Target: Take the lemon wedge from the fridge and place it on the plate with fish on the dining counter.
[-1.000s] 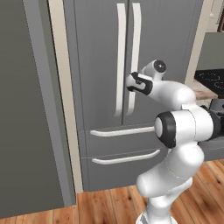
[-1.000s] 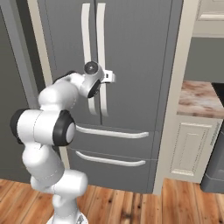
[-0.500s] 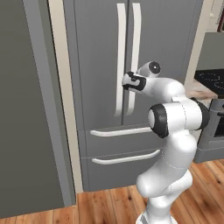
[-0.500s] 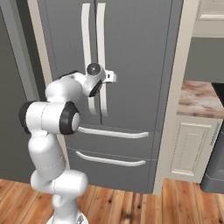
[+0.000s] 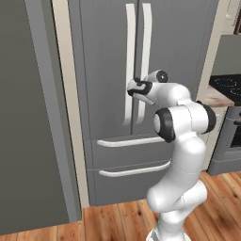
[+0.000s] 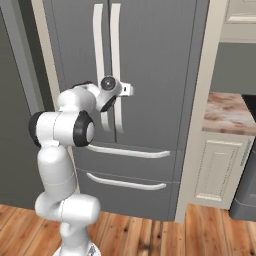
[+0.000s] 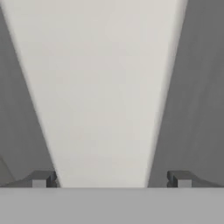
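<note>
Grey fridge [image 5: 108, 56] shut; hand [image 7: 111, 179] open astride white handle [image 7: 100, 87]; wood floor [image 6: 150, 235].

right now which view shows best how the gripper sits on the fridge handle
The hand view: the white fridge handle runs between the open fingertips. The left base view shows the gripper at it side-on; the right base view shows it partly behind the wrist.

One fridge [image 5: 108, 103], four handles [image 5: 129, 66], two drawers [image 5: 127, 141]

A glossy white arm of rounded, tube-like segments with dark grey, nearly black joint rings, standing on a bulbous white base; a dark round cap marks the wrist beside the small dark pincer [image 5: 133, 87].
</note>
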You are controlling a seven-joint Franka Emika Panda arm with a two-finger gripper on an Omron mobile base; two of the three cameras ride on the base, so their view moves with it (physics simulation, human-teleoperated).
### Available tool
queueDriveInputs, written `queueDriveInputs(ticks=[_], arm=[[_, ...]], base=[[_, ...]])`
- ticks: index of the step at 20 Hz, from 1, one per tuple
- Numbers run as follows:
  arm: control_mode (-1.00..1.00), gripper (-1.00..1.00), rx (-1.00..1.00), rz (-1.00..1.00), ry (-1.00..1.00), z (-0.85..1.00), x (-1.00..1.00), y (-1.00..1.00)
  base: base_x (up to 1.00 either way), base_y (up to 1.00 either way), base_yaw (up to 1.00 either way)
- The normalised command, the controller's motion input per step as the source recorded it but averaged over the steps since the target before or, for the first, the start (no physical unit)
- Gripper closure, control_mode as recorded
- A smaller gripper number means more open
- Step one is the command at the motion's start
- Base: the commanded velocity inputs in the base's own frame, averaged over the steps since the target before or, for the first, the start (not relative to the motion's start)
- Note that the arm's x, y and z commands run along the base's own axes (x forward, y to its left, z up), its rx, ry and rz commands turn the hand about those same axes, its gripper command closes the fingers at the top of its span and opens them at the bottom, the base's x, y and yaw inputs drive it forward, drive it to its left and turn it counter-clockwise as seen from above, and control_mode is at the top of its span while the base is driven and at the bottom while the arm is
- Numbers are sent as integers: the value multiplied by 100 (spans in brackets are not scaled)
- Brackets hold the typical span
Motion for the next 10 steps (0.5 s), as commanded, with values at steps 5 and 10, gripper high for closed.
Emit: queueDriveInputs(ticks=[5,10], arm=[[-100,100,0,0,0,-6,29,0],[-100,100,0,0,0,0,0,0]], base=[[0,0,0],[0,0,0]])
